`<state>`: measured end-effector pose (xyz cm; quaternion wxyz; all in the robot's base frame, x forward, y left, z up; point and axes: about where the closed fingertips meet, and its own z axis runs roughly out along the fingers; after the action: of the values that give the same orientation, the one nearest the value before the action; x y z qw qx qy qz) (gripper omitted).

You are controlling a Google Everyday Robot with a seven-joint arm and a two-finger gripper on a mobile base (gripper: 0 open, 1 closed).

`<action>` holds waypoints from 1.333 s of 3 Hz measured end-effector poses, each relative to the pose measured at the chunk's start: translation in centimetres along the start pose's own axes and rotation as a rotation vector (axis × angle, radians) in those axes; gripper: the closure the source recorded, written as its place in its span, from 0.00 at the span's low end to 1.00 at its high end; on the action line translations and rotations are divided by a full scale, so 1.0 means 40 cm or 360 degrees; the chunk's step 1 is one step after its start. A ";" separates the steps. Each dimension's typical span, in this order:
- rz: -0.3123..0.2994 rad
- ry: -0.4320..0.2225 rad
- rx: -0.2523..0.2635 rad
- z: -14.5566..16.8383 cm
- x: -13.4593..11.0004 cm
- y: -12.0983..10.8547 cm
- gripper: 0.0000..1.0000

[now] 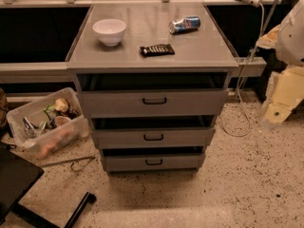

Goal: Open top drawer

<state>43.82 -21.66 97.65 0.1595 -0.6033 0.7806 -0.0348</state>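
Approach step judged in hand: the claw (281, 102), spread or pressed together cannot be told, hangs at the right edge, well apart from the top drawer (190, 103), seemingly undrawn beneath the tabletop (209, 46); next move requires reaching left to its black bar handle (154, 100).

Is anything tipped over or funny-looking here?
Yes: the soda can lies on its side on the cabinet top, not standing. The hand hangs at the right, apart from the top drawer.

White arm (293, 30), cream jaws, far right
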 end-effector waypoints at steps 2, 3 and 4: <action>-0.0021 -0.0024 0.0013 0.041 -0.010 -0.014 0.00; -0.0035 -0.0071 0.0026 0.142 -0.034 -0.020 0.00; -0.0039 -0.0115 0.0042 0.259 -0.062 -0.019 0.00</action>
<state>48.11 -18.09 88.54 0.1953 -0.6116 0.7663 -0.0252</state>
